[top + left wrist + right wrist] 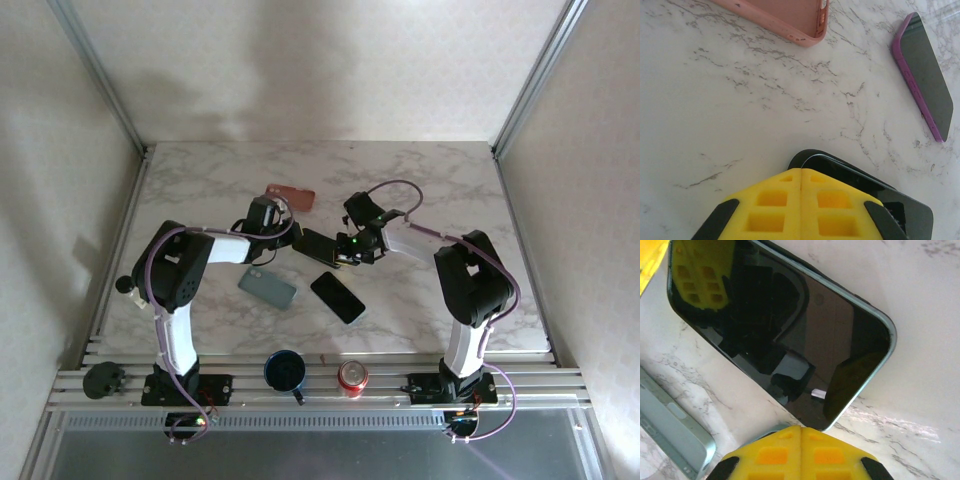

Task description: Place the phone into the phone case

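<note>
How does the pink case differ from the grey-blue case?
Colour: the pink case is salmon, the grey-blue case a muted teal-grey. Place: the pink case lies toward the far side of the table; the grey-blue case lies nearer the arm bases, left of a dark phone. Both lie flat on the marble.

Front phone point(337, 297) right of front case point(267, 288); mug point(285, 371) left of can point(352, 377).

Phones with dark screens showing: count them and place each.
2. The teal-edged phone lies mid-table between the left pincer and right pincer; the purple-edged phone lies nearer the mug. The grey-blue slab is an empty phone case.
</note>
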